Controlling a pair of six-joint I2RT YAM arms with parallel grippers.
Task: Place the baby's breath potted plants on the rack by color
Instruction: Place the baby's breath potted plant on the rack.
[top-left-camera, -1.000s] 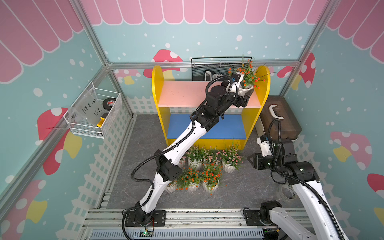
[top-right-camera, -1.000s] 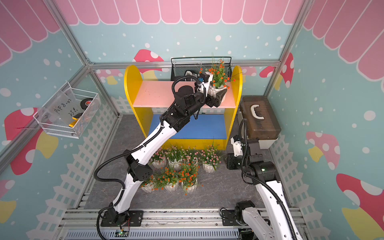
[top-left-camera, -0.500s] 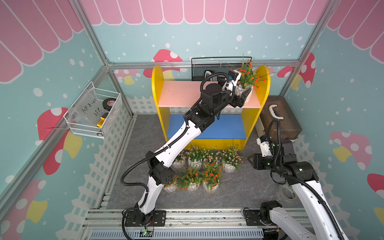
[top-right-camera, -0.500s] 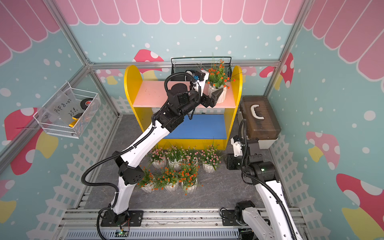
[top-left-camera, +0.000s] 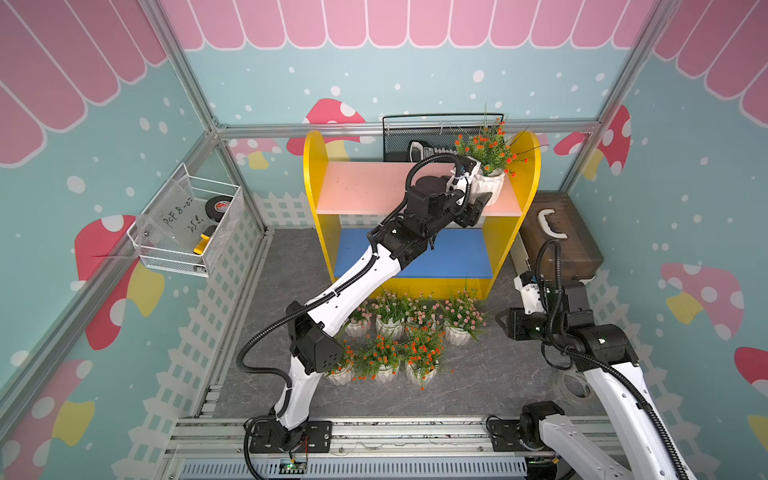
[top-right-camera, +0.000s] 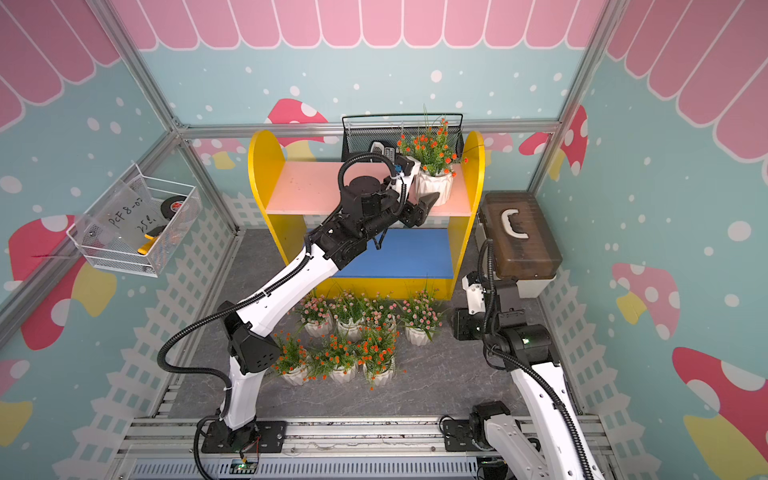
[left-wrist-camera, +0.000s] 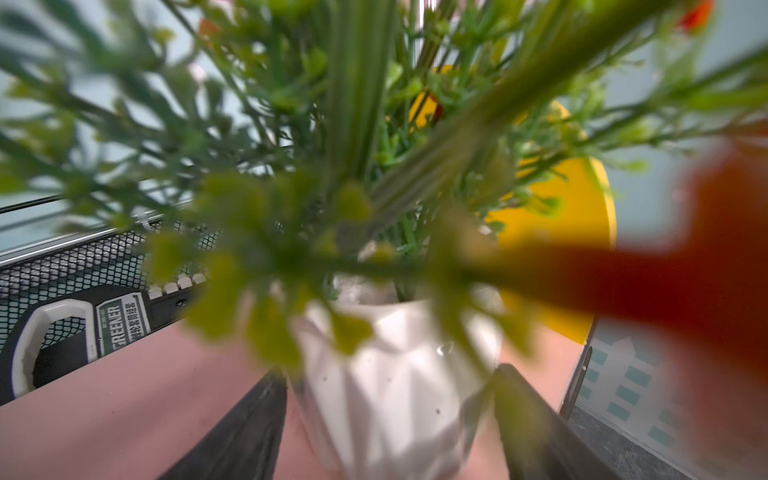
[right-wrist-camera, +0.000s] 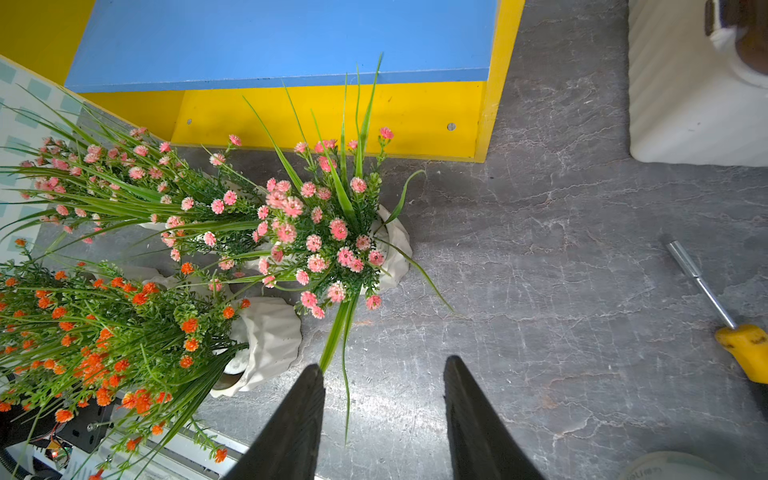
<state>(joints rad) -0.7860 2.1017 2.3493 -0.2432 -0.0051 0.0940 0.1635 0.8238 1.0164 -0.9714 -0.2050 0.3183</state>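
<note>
Two shelves make the rack (top-left-camera: 316, 195), which stands at 12 o'clock of the gray floor (top-left-camera: 503, 374) in both top views: a pale pink shelf (top-left-camera: 365, 187) above and a blue shelf (top-left-camera: 457, 255) below, between yellow side panels. A box (top-left-camera: 559, 232) with a brown lid stands just beside the rack, at its 3 o'clock side. Seven of the baby's breath potted plants (top-right-camera: 374, 328) stand close together on the floor at 6 o'clock from the rack. Four pink-flowered plants (top-left-camera: 419, 309) form the row nearer to the rack, and three orange-flowered plants (top-left-camera: 384, 359) form the row toward 6 o'clock. One more orange-flowered plant (top-left-camera: 490, 164) stands upright on the pink shelf, at its 3 o'clock end. The left gripper (left-wrist-camera: 388, 376) is closing around the white pot of this plant, one finger on each side. The right gripper (right-wrist-camera: 383, 363) hangs over the floor at 3 o'clock of the floor plants, with its jaws released. A screwdriver (right-wrist-camera: 744, 351) with a yellow handle lies on the floor near it.
</note>
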